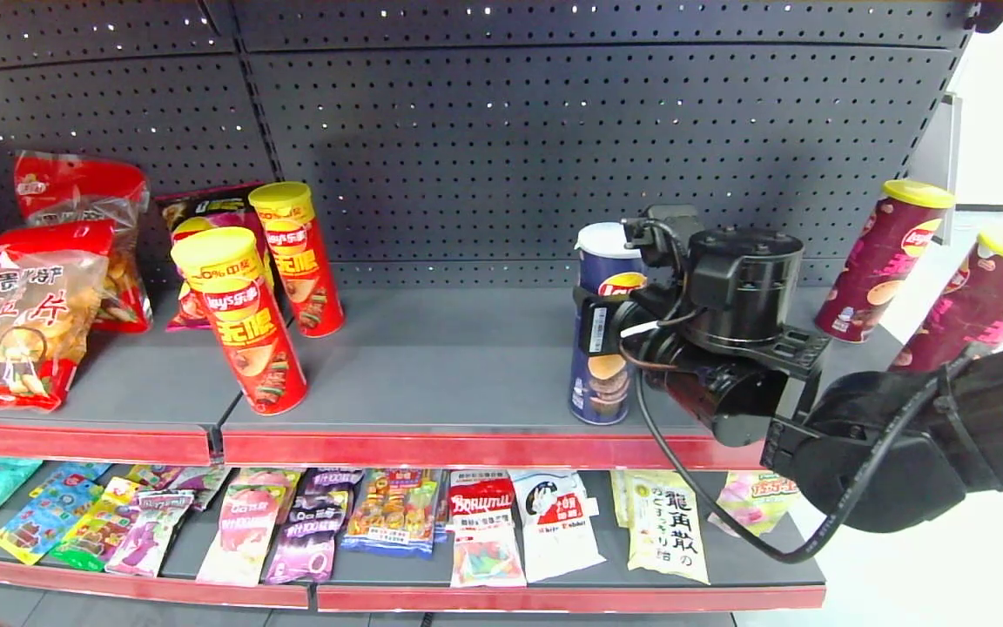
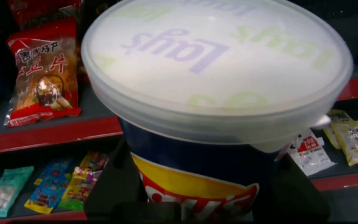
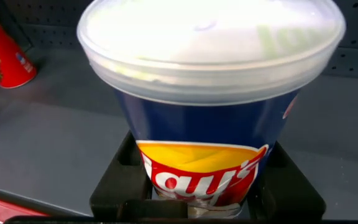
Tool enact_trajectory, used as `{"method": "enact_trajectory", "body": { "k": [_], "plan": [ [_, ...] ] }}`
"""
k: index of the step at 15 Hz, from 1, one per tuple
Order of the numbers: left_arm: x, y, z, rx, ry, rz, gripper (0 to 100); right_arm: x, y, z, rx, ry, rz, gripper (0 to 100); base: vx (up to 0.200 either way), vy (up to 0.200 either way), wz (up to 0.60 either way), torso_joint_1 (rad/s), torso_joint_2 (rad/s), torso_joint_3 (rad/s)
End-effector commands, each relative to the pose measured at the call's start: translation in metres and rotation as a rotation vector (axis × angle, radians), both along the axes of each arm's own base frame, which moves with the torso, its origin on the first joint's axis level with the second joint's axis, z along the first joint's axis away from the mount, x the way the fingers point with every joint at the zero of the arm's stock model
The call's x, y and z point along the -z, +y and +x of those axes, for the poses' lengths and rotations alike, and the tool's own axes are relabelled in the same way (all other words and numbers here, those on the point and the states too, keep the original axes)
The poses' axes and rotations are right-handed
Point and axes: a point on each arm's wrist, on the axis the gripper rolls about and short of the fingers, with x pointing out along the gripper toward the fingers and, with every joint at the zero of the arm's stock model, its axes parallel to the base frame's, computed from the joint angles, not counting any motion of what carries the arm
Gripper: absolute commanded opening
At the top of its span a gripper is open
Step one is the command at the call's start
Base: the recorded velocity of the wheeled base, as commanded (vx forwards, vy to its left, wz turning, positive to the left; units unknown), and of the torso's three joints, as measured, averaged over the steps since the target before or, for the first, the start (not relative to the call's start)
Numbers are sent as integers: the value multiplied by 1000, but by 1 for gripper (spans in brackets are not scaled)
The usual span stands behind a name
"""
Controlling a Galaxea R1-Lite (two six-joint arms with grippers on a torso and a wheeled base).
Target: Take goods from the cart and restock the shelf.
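Note:
A blue chip can [image 1: 603,261] with a white lid stands upright near the front edge of the grey upper shelf [image 1: 467,348]. My right gripper [image 1: 610,335] is shut around its middle. In the right wrist view the same can [image 3: 197,155] sits between the dark fingers [image 3: 120,183] of the right gripper [image 3: 204,199], above the shelf board. A second blue can [image 2: 191,168] with a white lid is held in my left gripper [image 2: 197,199], out in front of the shelves.
Two red cans [image 1: 240,322] [image 1: 297,257] and red snack bags [image 1: 27,313] stand at the shelf's left. Two purple cans [image 1: 885,261] [image 1: 980,300] are at its right end. Free board lies between the red cans and the blue can. The lower shelf [image 1: 554,596] holds several flat packets.

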Motion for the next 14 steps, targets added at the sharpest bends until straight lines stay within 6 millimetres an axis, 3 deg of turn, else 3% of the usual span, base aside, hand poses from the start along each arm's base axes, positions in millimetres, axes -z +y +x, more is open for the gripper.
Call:
{"method": "enact_trajectory", "body": {
  "k": [1, 14],
  "plan": [
    [0, 0, 0, -2, -1, 0, 0, 1, 1, 0, 5, 2, -3, 0, 0, 0, 0, 0, 0, 0],
    [3, 0, 1, 0, 11, -1, 0, 12, 8, -3, 29, 23, -28, 0, 0, 0, 0, 0, 0, 0]
  ]
}}
